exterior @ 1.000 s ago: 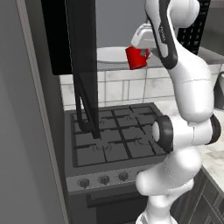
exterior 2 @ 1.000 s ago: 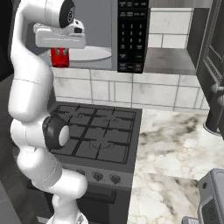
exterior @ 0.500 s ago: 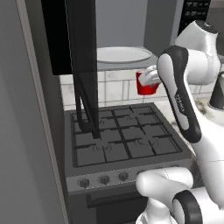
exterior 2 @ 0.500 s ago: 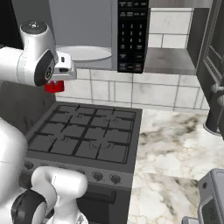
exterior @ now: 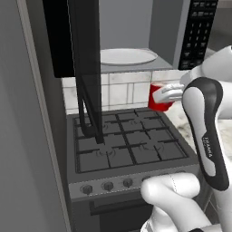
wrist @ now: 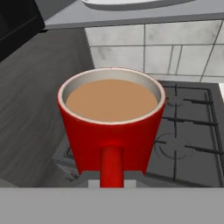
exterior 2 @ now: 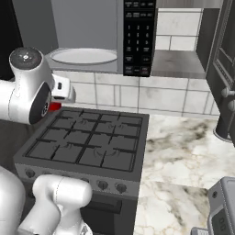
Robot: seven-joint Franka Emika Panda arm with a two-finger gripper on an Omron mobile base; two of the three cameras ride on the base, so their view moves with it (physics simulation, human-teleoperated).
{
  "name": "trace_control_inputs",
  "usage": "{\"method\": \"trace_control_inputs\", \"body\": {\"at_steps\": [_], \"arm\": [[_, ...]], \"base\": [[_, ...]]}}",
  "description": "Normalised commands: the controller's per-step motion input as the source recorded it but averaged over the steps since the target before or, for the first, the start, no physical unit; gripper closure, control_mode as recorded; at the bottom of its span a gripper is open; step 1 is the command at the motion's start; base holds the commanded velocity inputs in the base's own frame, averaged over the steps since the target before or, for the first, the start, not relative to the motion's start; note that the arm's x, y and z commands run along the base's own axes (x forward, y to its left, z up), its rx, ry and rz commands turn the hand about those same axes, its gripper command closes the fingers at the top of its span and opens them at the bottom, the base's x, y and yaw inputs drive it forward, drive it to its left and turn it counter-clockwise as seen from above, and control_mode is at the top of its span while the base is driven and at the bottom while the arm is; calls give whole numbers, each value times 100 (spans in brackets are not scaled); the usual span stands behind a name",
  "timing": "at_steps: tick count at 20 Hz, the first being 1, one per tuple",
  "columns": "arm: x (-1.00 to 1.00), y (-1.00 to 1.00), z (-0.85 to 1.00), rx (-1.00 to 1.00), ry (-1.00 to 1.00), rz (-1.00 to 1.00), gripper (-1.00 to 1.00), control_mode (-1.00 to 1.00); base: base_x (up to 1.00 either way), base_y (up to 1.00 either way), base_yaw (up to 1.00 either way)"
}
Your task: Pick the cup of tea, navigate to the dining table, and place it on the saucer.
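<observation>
Stove (exterior: 127, 145) below | red tea cup (wrist: 111, 120), brown liquid, upright | end effector (wrist: 111, 183) clamped on handle

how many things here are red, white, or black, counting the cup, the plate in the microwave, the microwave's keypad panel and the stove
red: 1, the cup of tea
white: 1, the round plate inside the microwave
black: 2, the microwave's keypad panel and the stove
total: 4

You get even, flat rendered light with soft shadows; the open microwave door (exterior: 86, 68) reads dark, edges stay sharp, and nothing glares.
</observation>
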Motion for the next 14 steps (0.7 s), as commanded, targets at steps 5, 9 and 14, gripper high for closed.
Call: {"method": "trace_control_inputs", "body": {"at_steps": [5, 9, 14], "arm": [[-3, -1, 0, 0, 0, 0, 100, -100], [0, 0, 0, 0, 0, 0, 100, -100], [0, 0, 0, 0, 0, 0, 100, -100]], "base": [[0, 0, 0], [0, 0, 0], [0, 0, 0]]}}
